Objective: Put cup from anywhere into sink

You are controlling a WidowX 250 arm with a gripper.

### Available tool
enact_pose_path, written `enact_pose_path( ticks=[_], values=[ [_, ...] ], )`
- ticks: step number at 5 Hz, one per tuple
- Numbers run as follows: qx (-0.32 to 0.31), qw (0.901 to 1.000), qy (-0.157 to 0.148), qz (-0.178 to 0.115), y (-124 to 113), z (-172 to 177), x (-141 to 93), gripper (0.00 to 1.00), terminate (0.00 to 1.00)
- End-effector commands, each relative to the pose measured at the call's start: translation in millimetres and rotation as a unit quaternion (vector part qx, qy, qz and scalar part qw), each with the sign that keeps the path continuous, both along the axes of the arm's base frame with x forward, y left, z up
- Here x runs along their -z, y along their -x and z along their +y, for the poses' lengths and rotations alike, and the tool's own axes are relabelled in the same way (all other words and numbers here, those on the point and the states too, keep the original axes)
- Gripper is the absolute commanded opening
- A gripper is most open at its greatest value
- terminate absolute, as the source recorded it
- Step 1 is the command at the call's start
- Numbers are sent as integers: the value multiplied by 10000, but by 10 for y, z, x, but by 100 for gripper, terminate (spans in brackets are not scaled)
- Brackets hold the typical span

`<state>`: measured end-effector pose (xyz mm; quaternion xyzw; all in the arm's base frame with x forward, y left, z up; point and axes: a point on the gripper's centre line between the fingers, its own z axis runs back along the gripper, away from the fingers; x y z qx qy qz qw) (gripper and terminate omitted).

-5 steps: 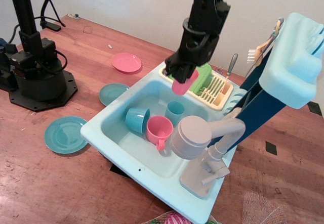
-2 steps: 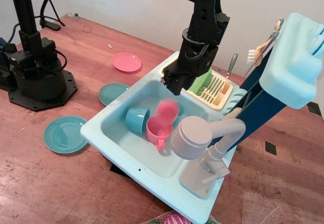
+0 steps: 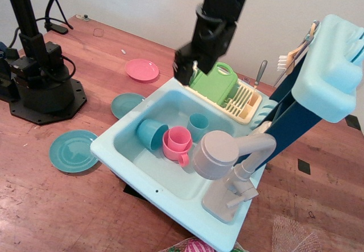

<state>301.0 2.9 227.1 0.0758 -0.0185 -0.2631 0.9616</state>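
The small pink cup (image 3: 180,137) sits upright inside the bigger pink handled mug (image 3: 172,150), in the basin of the pale blue sink (image 3: 108,145). My gripper (image 3: 191,71) hangs above the sink's back rim, next to the dish rack (image 3: 242,102). It is well above the cup and a little behind it. Its jaws stand apart and hold nothing.
Two teal cups are in the basin, one on its side (image 3: 148,133) and one upright (image 3: 198,126). A grey faucet (image 3: 219,154) overhangs the front right. A green board (image 3: 215,82) stands in the rack. A pink plate (image 3: 142,70) and two teal plates (image 3: 126,104) (image 3: 73,151) lie to the left, near a black arm base (image 3: 40,90).
The gripper let go of the pink cup, which fell into the pink mug in the basin. The gripper then rose and moved back-left. The side-lying teal cup and the mug shifted slightly.
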Motion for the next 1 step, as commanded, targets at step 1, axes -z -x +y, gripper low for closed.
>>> enact_pose_path(
  ticks=[1],
  values=[
    [-368,9990,-153,-185,508,269,-323,100,100]
  ],
)
